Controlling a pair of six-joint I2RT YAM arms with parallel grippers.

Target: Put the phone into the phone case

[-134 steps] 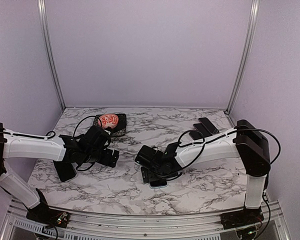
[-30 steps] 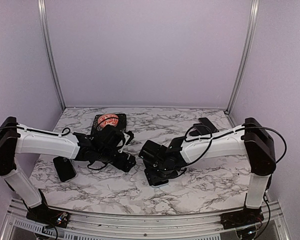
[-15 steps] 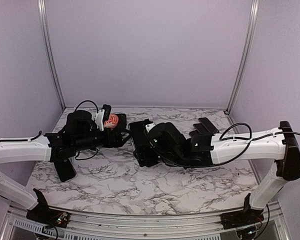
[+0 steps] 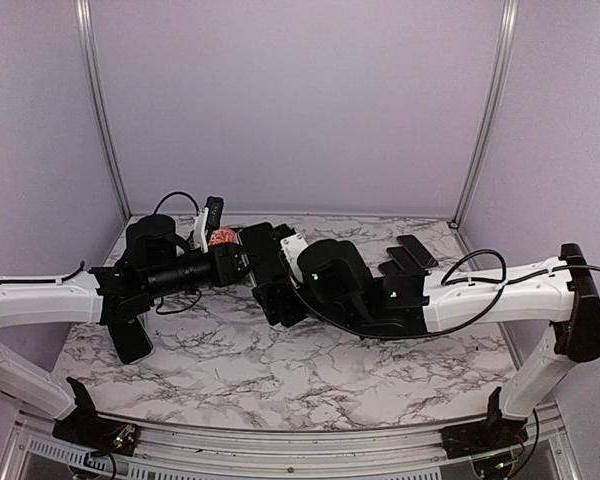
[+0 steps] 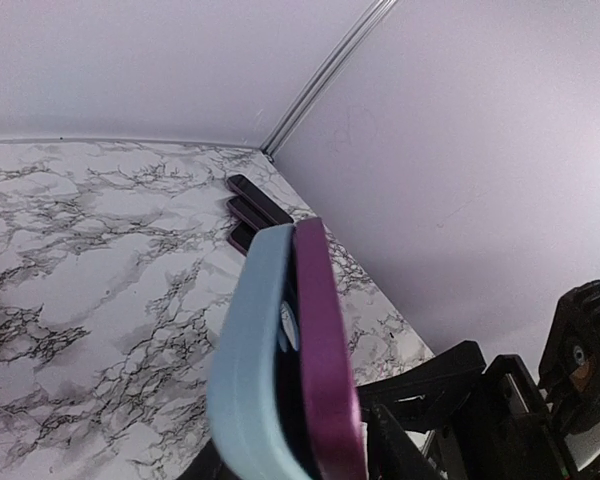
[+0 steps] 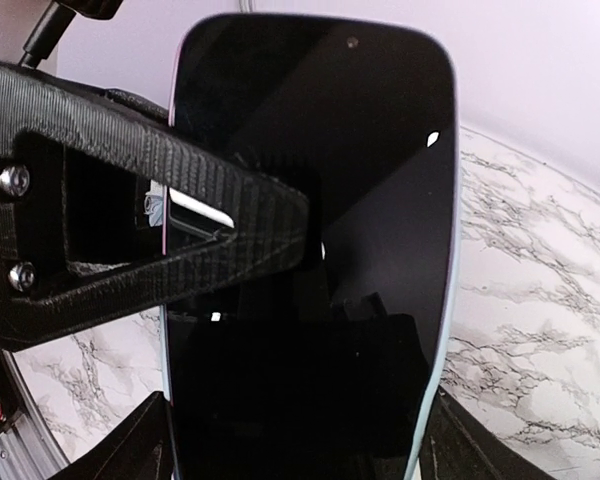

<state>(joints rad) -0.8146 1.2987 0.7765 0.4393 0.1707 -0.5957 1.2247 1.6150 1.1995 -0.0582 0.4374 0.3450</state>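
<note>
A dark-screened phone (image 6: 360, 200) with a purple edge (image 5: 325, 350) sits against a light blue phone case (image 5: 250, 350). Both are held upright above the table's back middle (image 4: 265, 262). My right gripper (image 6: 300, 450) is shut across the case's two long sides. My left gripper (image 4: 240, 265) comes in from the left and is shut on the pair, one black finger (image 6: 160, 210) lying flat across the screen. Seen edge-on in the left wrist view, a narrow gap shows between phone and case at the upper end.
A red patterned case (image 4: 220, 238) lies behind my left gripper. Dark flat phones (image 4: 415, 250) lie at the back right, also in the left wrist view as dark slabs (image 5: 255, 205). A black slab (image 4: 130, 340) rests at the left. Purple walls ring the marble table (image 4: 310, 380).
Both grippers rose from the table's middle toward the back with the phone and case. The left jaws, wide open half a second ago, have closed onto the pair.
</note>
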